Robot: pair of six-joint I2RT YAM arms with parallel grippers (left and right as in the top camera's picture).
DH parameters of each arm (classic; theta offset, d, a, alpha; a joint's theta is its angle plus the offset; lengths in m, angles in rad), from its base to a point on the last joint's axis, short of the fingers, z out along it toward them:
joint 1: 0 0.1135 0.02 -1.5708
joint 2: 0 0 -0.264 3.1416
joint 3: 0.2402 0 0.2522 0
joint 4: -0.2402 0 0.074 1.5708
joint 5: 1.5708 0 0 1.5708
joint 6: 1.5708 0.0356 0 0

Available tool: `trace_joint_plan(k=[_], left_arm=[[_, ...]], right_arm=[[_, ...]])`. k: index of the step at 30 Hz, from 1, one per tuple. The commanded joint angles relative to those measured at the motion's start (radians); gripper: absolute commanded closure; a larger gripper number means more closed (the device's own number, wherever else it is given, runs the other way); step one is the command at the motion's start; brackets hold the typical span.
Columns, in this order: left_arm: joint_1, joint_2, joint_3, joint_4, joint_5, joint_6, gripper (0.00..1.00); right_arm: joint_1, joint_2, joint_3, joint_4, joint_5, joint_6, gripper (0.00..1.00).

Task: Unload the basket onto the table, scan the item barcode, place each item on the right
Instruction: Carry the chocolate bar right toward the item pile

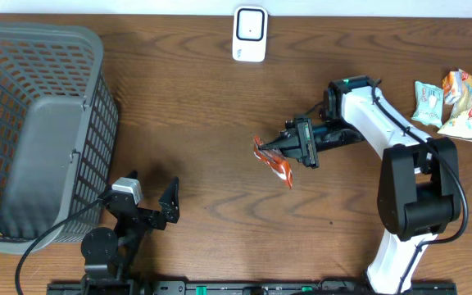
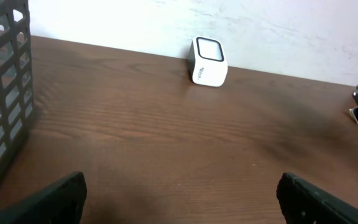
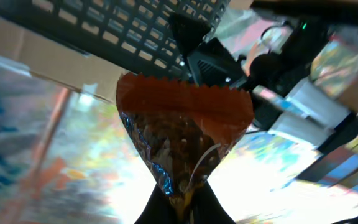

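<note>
The item is an orange-red foil snack packet (image 1: 274, 161), held above the middle of the table by my right gripper (image 1: 280, 148), which is shut on its lower end. In the right wrist view the packet (image 3: 185, 134) stands up from the pinched fingertips of that gripper (image 3: 183, 200), its serrated top edge uppermost. A white barcode scanner (image 1: 250, 34) stands at the table's far edge, well beyond the packet; the left wrist view shows this scanner (image 2: 208, 62) too. My left gripper (image 1: 150, 188) rests open and empty near the front edge, its fingers (image 2: 58, 198) spread wide.
A large grey mesh basket (image 1: 35, 123) fills the left side of the table. Several more snack packets (image 1: 457, 102) lie at the far right edge. The wall runs just behind the scanner.
</note>
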Motion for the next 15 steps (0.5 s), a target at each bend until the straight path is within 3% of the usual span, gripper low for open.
trace_joint_plan(k=[1, 7, 15], left_arm=[[0.002, 0.000, -0.016, -0.025, -0.003, 0.017, 0.02], [0.002, 0.000, -0.016, -0.025, -0.002, 0.017, 0.02], [0.002, 0.000, -0.016, -0.025, -0.002, 0.017, 0.02]], right_arm=[[-0.011, 0.001, 0.006, -0.001, -0.053, 0.238, 0.99], [-0.021, 0.001, 0.006, 0.000, -0.053, 0.547, 0.99], [-0.046, 0.001, 0.006, -0.001, -0.053, 0.585, 0.99]])
